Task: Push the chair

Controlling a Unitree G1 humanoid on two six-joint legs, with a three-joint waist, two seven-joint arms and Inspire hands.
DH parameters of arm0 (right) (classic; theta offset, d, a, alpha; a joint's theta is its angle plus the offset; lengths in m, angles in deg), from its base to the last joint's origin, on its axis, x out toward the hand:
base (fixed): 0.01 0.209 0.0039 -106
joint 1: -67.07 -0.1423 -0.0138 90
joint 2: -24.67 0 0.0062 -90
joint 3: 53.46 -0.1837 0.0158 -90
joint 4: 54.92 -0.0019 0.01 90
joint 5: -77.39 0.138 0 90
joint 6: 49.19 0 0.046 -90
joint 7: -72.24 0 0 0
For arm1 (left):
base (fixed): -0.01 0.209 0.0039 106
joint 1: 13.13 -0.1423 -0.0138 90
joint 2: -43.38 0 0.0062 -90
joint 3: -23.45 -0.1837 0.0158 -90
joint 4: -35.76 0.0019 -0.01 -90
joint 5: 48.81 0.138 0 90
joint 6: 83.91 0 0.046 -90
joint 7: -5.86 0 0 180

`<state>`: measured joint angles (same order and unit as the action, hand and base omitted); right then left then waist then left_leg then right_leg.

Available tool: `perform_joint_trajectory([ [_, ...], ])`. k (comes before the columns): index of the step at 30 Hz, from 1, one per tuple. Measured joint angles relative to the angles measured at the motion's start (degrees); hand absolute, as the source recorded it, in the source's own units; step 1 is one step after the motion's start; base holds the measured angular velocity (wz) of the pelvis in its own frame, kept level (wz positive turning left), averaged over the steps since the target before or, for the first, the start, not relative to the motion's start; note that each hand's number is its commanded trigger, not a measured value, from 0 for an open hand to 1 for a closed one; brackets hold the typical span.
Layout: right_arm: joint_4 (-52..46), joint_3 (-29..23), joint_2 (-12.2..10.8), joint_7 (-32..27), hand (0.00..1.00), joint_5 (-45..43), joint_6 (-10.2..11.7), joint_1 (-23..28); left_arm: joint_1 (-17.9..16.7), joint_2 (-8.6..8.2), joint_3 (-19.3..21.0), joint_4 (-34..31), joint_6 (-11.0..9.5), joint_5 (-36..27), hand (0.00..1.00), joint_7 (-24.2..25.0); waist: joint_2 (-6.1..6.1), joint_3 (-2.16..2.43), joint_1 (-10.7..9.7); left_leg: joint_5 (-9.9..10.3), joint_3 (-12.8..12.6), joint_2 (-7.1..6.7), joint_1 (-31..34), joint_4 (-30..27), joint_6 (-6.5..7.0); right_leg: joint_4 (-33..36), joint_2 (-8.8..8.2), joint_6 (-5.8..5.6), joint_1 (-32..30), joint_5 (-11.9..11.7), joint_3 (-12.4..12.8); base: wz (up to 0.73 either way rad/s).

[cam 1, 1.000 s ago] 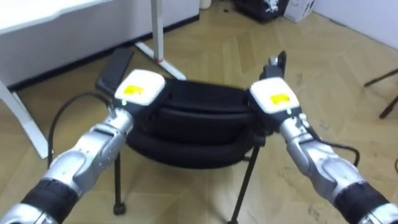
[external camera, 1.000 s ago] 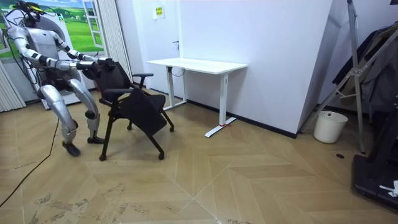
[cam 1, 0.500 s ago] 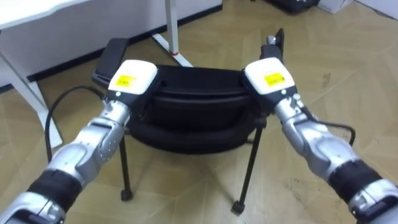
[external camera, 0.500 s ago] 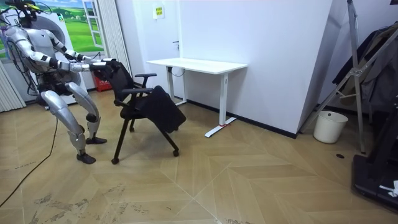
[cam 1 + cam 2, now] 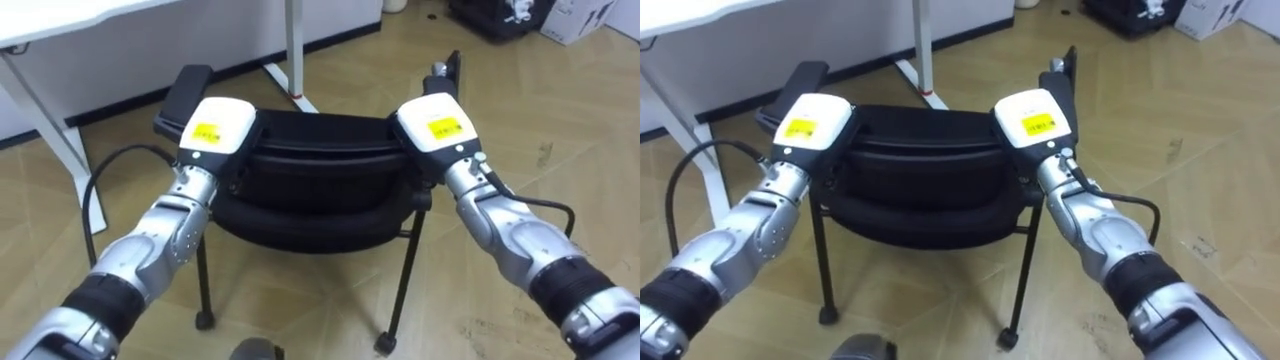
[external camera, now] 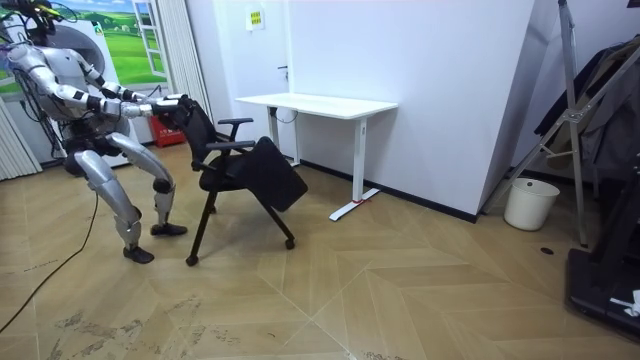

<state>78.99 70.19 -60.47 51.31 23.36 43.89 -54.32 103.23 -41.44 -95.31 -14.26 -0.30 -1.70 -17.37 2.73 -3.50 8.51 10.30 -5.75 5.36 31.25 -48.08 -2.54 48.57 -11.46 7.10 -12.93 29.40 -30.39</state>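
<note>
A black chair (image 5: pixel 310 170) with armrests and wheeled legs stands on the wooden floor before me, its backrest towards me. My left hand (image 5: pixel 215 135) lies on the left end of the backrest's top edge. My right hand (image 5: pixel 432 125) lies on the right end. In the room view I stand mid-stride behind the chair (image 6: pixel 245 170), both arms stretched out to its backrest, and the chair stands on its wheels near the white desk (image 6: pixel 318 103).
The desk's leg and foot (image 5: pixel 293 50) stand just beyond the chair, its top (image 5: pixel 60 20) at the far left. Dark boxes (image 5: pixel 500 15) lie on the floor at the far right. A white bin (image 6: pixel 528 203) and a dark rack (image 6: pixel 600 150) stand by the wall.
The chair has rolled to the room view's right, closer to the desk. I have stepped after it, both hands still at its backrest.
</note>
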Motion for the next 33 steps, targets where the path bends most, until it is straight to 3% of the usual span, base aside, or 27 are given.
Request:
perform_joint_trajectory([
  [2, -0.1, -0.1, 0.1, -0.2, 1.0, 0.0, -0.2, -0.1, 0.0, -0.05, -0.1, -0.2, 0.1, 0.0, 1.0, -0.4, 0.02, 0.05, 0.1, 0.0, -2.0, -0.98, -0.6, 6.0, 0.01, -0.1, 0.0, -0.3, 0.2, 0.3, 0.0, 0.06],
  [3, -0.1, 0.0, 0.2, -0.2, 1.0, 0.0, -0.3, -0.2, 0.0, -0.06, 0.0, -0.3, 0.3, 0.0, 1.0, -0.4, -0.11, 0.12, 0.3, -0.6, -2.7, -1.27, -1.1, 8.1, 0.96, -0.4, 0.08, -0.43, 0.9, 0.4, 0.0, 0.0],
  [5, -0.3, 0.0, 0.3, -0.3, 1.0, -0.1, -0.4, -0.2, -0.3, -0.22, 0.0, -0.7, 0.7, 0.0, 1.0, -0.4, -0.07, 0.52, 0.5, -1.2, -4.1, -0.97, -1.5, 8.9, 1.95, -1.0, 0.02, -0.99, 1.1, 0.6, 0.0, 0.02],
  [8, -0.3, 0.0, 0.3, -1.2, 1.0, -0.1, -0.6, -0.2, -0.6, -0.36, 0.0, -1.9, 1.6, -0.1, 1.0, -0.3, 0.48, 0.43, 1.2, -1.0, -5.7, -1.03, -2.5, 9.3, 2.23, -1.1, -0.92, -1.8, 1.8, 1.7, 0.2, 0.02],
  [11, 0.5, 0.6, -0.3, -2.4, 1.0, 0.0, -0.6, 0.3, -1.8, -0.24, 0.0, -3.7, 2.5, 0.1, 1.0, -0.3, 1.44, 0.43, 2.1, 0.1, -7.9, -1.24, -5.7, 10.3, 3.62, -2.9, -1.37, -2.24, 4.7, 2.1, 0.2, 0.0],
  [12, 0.5, 0.7, -0.5, -2.8, 1.0, 0.0, -0.6, 0.7, -2.3, -0.22, -0.1, -3.8, 2.7, 0.2, 1.0, -0.3, 1.7, 0.47, 2.5, 0.6, -8.1, -1.98, -7.1, 10.8, 4.32, -3.3, -1.76, -2.6, 6.3, 2.1, 0.2, 0.0],
  [14, 0.7, 1.1, -0.6, -2.9, 1.0, 0.0, -0.6, 0.6, -3.0, -0.27, 0.3, -4.0, 2.6, 0.1, 1.0, -0.5, 1.93, 0.67, 3.1, 1.2, -7.8, -3.18, -8.1, 10.4, 5.25, -1.3, -3.2, -3.67, 7.3, 2.1, -0.6, -0.06],
  [15, 0.7, 1.2, -0.6, -2.9, 1.0, 0.0, -0.7, -0.1, -3.0, -0.32, 0.7, -4.1, 2.5, 0.1, 1.0, -0.6, 1.32, 0.65, 3.3, 2.3, -6.9, -3.73, -7.9, 9.0, 5.78, 4.0, -4.88, -5.44, 5.9, 0.5, -1.6, 0.0],
  [16, 0.8, 1.2, -0.8, -2.9, 1.0, 0.0, -1.0, -0.5, -2.7, -0.25, 0.9, -4.1, 2.4, 0.1, 1.0, -0.5, 0.89, 0.64, 3.4, 3.6, -5.4, -4.08, -7.6, 7.5, 5.79, 8.8, -6.0, -5.75, 4.5, -2.1, -0.9, 0.08],
  [19, 0.9, 1.1, -0.7, -3.2, 1.0, 0.2, -1.4, -0.6, -1.9, 0.18, 0.9, -4.4, 2.5, 0.6, 1.0, -0.1, 0.67, 0.82, 4.2, 5.4, -2.9, -3.81, -8.1, 6.5, 5.62, 13.9, -5.97, -5.74, 2.2, -7.0, 1.4, 0.14],
  [20, 1.2, 1.2, -0.9, -3.7, 1.0, 0.2, -1.8, -0.7, -1.2, 0.29, 0.8, -4.3, 2.5, 0.8, 1.0, 0.2, -0.04, 0.32, 4.3, 5.9, -1.0, -3.65, -8.8, 6.5, 5.47, 15.7, -5.42, -6.33, 0.6, -8.7, 2.9, 0.16],
  [21, 1.4, 1.3, -1.3, -4.0, 1.0, 0.3, -2.0, -1.0, -1.3, 0.52, 1.0, -4.0, 2.4, 0.8, 1.0, 0.3, -0.07, 0.29, 5.1, 6.3, 0.3, -3.56, -9.1, 6.7, 5.02, 14.8, -4.03, -7.98, -1.7, -6.6, 5.1, 0.1],
  [22, 1.4, 1.7, -1.4, -4.1, 1.0, 0.4, -2.3, -1.3, -1.1, 0.57, 1.2, -3.7, 2.3, 0.7, 1.0, 0.2, -0.11, 0.28, 5.5, 6.6, 0.4, -3.28, -9.2, 6.8, 4.76, 14.1, -3.98, -8.09, -3.1, -5.4, 5.7, 0.0],
  [23, 2.3, 2.2, -2.2, -4.1, 1.0, 0.5, -2.9, -2.2, -0.7, 0.43, 1.6, -2.6, 2.2, 0.6, 1.0, 0.2, -0.27, 0.19, 6.1, 6.9, 0.6, -2.94, -10.0, 7.2, 4.17, 11.4, -4.41, -8.0, -5.5, -4.4, 6.3, 0.1],
  [25, 3.7, 3.4, -3.3, -4.1, 1.0, 0.5, -3.2, -3.4, -0.8, 0.45, 2.3, -1.6, 2.2, 0.4, 1.0, 0.1, -0.17, 0.17, 6.3, 7.6, 1.7, -2.88, -11.0, 7.3, 2.99, 2.9, -5.0, -7.99, -7.9, -4.7, 8.1, 0.27],
  [26, 4.3, 3.7, -3.9, -4.1, 1.0, 0.4, -3.2, -4.0, -1.2, 0.46, 2.8, -1.5, 2.1, 0.3, 1.0, -0.1, 0.1, 0.11, 6.5, 8.2, 2.3, -2.72, -11.4, 6.7, 1.87, -1.0, -5.54, -7.39, -9.5, -8.4, 9.8, 0.26],
  [27, 4.6, 3.9, -5.0, -4.1, 1.0, 0.4, -3.4, -4.4, -1.8, 0.81, 3.7, -1.6, 2.1, 0.3, 1.0, -0.4, 1.01, 0.53, 7.5, 9.0, 3.5, -2.51, -11.1, 5.8, 0.24, -0.7, -4.73, -4.34, -9.0, -8.5, 9.6, 0.13],
  [28, 4.7, 4.0, -5.0, -4.1, 1.0, 0.3, -3.4, -4.8, -1.8, 0.78, 4.1, -1.9, 2.2, 0.3, 1.0, -0.5, 0.67, 0.56, 8.3, 9.1, 4.0, -2.43, -11.0, 5.7, 0.04, -0.9, -4.29, -3.64, -8.8, -8.3, 9.0, -0.08],
  [29, 4.8, 4.4, -4.4, -4.1, 1.0, 0.0, -3.3, -6.0, -2.1, 0.56, 5.2, -2.5, 2.1, 0.3, 1.0, -0.6, -0.2, 0.23, 9.2, 8.8, 5.0, -1.91, -10.8, 6.0, -0.47, -1.6, -3.79, -2.39, -8.3, -8.1, 7.4, 0.0],
  [31, 4.8, 5.4, -4.1, -4.0, 1.0, 0.1, -3.1, -7.9, -2.5, -0.16, 6.6, -3.1, 2.4, 0.6, 1.0, -1.2, -0.68, 0.34, 9.1, 7.6, 6.3, -1.32, -10.6, 8.4, -2.36, -3.5, -2.96, -1.87, -7.6, -7.9, 5.2, 0.3],
  [33, 4.9, 5.6, -4.1, -3.9, 1.0, 0.3, -3.1, -8.5, -2.7, -0.05, 6.9, -3.8, 2.7, 0.9, 1.0, -1.5, -0.4, 0.25, 9.1, 6.8, 6.5, -0.68, -10.9, 10.1, -2.94, -5.3, -2.24, -1.67, -6.4, -8.0, 3.6, 0.31],
])
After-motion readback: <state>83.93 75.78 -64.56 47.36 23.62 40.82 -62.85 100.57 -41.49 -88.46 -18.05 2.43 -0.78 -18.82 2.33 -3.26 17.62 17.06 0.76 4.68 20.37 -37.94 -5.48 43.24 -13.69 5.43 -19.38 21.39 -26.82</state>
